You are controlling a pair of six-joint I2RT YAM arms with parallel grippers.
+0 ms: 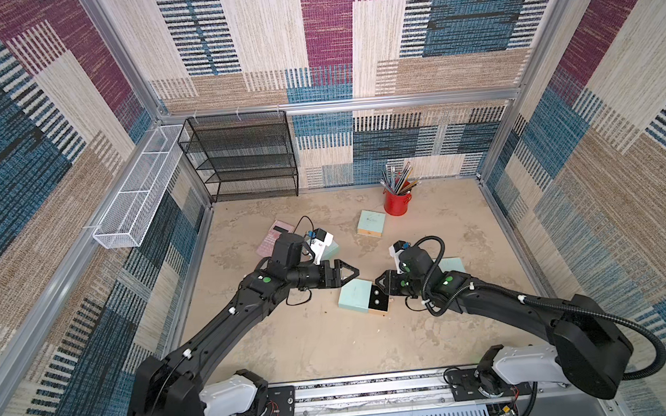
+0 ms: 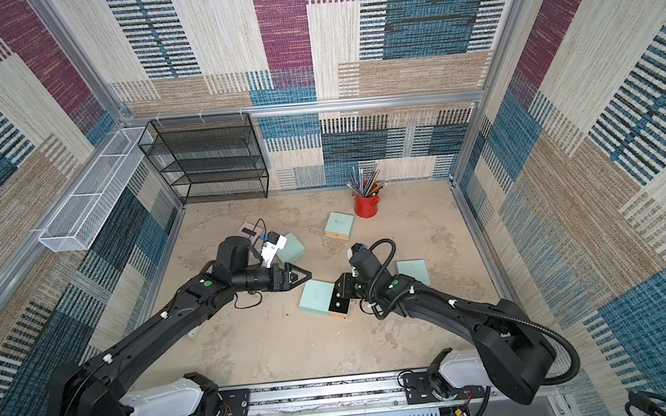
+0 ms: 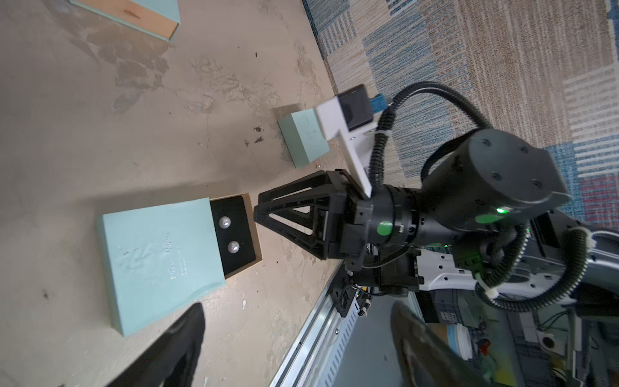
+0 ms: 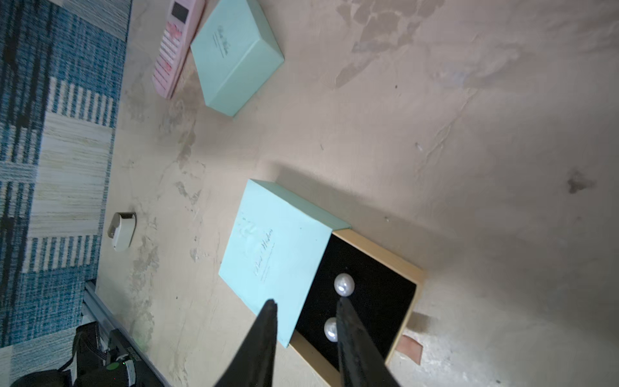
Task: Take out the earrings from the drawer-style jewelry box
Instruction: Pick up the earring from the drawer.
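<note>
2 matte-blk jointed arms, left arm [image 1: 219, 323] & right arm [image 1: 499, 301]: boxy links, fat rounded elbow housings. Glossy white base shells [image 1: 228, 395] at 7 & 5 o'clock in both top views. Round green stickers [image 1: 266, 279] on wrists. Right arm has a ribbed blk cable conduit [image 3: 438, 88]; white zip ties [image 3: 489, 294] on both. White cam bracket [image 3: 335, 127] w/ blue plug. Blk triangular open-truss left end effector [image 1: 356, 271] & right end effector [image 3: 256, 214]. Round wrist motor cap [image 3: 512, 160], 4 recessed screw holes, green LED lit.

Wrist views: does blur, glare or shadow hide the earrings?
Right wrist view: the two round white pearl earrings are sharp, each with a small glare spot; the black right end effector is out of focus, one finger overlapping a pearl. Left wrist view: pearls sharp, black left end effector blurred. Both top views: earrings mere specks.
</note>
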